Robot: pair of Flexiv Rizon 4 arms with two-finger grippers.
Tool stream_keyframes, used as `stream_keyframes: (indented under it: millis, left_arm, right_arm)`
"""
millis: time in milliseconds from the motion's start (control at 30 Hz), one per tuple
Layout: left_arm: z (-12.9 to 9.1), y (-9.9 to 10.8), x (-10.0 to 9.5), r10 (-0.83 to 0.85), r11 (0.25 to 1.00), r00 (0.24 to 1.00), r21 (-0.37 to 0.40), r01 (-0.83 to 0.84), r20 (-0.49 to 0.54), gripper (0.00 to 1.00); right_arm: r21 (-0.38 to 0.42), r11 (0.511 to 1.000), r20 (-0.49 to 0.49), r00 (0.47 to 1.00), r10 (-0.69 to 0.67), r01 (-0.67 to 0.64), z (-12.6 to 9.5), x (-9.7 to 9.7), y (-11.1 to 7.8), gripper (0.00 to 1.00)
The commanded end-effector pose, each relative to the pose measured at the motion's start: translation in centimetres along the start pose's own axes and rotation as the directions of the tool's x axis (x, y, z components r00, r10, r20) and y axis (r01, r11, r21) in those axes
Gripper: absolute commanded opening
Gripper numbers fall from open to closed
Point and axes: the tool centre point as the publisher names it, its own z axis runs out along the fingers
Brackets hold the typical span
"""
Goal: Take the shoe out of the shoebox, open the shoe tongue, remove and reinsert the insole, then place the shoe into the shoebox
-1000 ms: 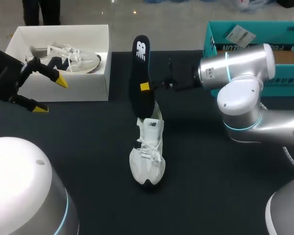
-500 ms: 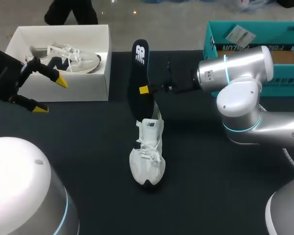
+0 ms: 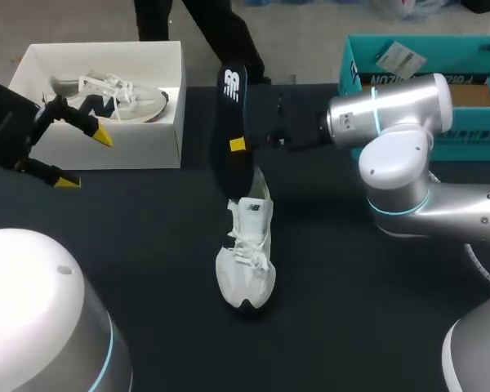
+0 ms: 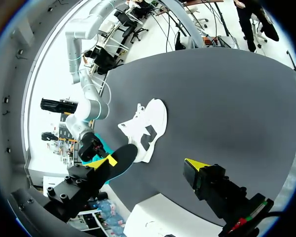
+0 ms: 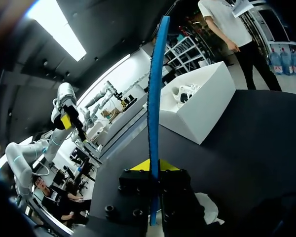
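Note:
A white shoe (image 3: 245,253) lies on the black table (image 3: 147,245), toe toward me; it also shows ahead of my left gripper (image 4: 147,124). My right gripper (image 3: 239,145) is shut on the black insole (image 3: 231,106), holding it upright above the shoe's heel. In the right wrist view the insole (image 5: 155,94) shows edge-on as a blue strip between that gripper's (image 5: 154,168) fingers. My left gripper (image 3: 82,158) hangs open and holds nothing in front of the white shoebox (image 3: 159,135), which contains a second white shoe (image 3: 110,91).
A teal cardboard box (image 3: 367,77) stands at the back right, behind my right arm. The white shoebox (image 5: 202,106) sits beyond the insole in the right wrist view. Bare black tabletop surrounds the shoe (image 5: 207,207).
My right gripper has shifted slightly left with the insole, whose lower end has drawn a little away from the shoe's heel. The left arm has not moved.

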Motion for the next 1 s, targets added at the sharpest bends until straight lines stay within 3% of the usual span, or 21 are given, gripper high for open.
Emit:
stream_keyframes:
  millis: [33, 267, 500, 733, 1000]
  left_arm:
    - [0.0, -0.1, 0.0, 0.0, 1.0, 1.0, -0.003, 0.0, -0.004, 1.0]
    - [0.0, -0.1, 0.0, 0.0, 1.0, 1.0, -0.003, 0.0, -0.004, 1.0]
    - [0.0, -0.1, 0.0, 0.0, 1.0, 1.0, -0.003, 0.0, -0.004, 1.0]
    - [0.0, -0.1, 0.0, 0.0, 1.0, 1.0, -0.003, 0.0, -0.004, 1.0]
    - [0.0, -0.1, 0.0, 0.0, 1.0, 1.0, -0.003, 0.0, -0.004, 1.0]
  right_arm:
    - [0.002, 1.0, 0.001, 1.0, 0.001, -0.001, 0.7, 0.0, -0.6, 0.0]
    - [-0.04, 0.999, 0.013, 1.0, -0.016, 0.017, -0.4, 0.1, 0.8, 0.0]
    - [-0.106, 0.994, 0.092, 0.996, -0.004, 0.014, -3.6, -1.8, 1.9, 0.0]
    - [-0.115, 0.993, 0.131, 0.991, 0.025, -0.009, -5.3, -2.2, 0.5, 0.0]
    - [-0.112, 0.992, 0.127, 0.99, 0.068, -0.054, -5.8, -1.7, -1.9, 0.0]
